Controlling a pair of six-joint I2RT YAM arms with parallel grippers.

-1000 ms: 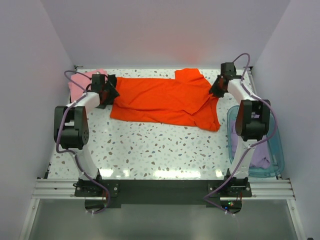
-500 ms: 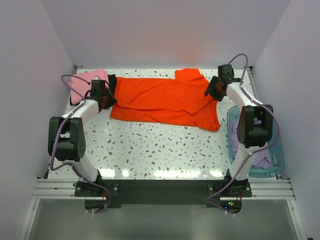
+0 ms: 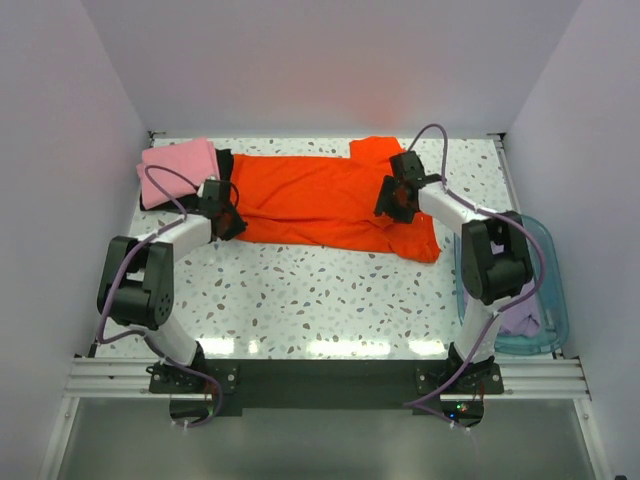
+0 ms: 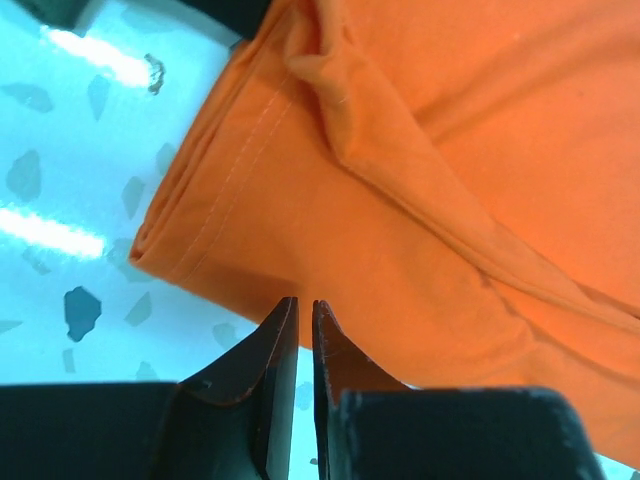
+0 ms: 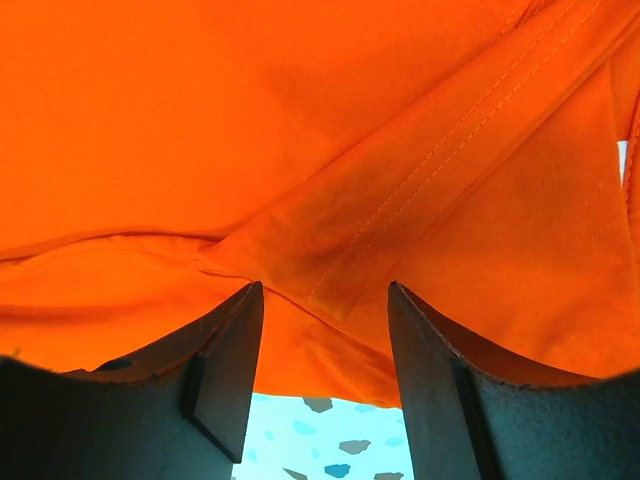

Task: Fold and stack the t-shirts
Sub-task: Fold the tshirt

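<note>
Two grippers were engaged on one garment. We found the orange-red t-shirt [image 3: 320, 200] spread lengthwise across the far half of the table [image 3: 320, 300]. Its left end lay just beside the pink t-shirt [image 3: 175, 168] in the far-left corner. The pale lavender t-shirt [image 3: 520, 325] lay in the blue basket [image 3: 555, 300] at the right edge.

The left gripper [image 4: 300, 305] sat at the near-left hem corner, its jaws drawn to a thin slit with the tips touching the hem. We could not confirm that any cloth was caught between them. The right gripper [image 5: 325, 292] stood over the sleeve end with its jaws wide, straddling a raised fold beside a stitched seam and holding nothing.

In our judgement the step in hand was taking hold of both ends for a fold. To do it well, the left tips should reach past the hem stitching, so that both layers are pinched rather than the edge alone. The right jaws should close squarely on the raised fold, low to the table. Both ends should then lift together and evenly, or the shirt will skew and wrinkle.
</note>
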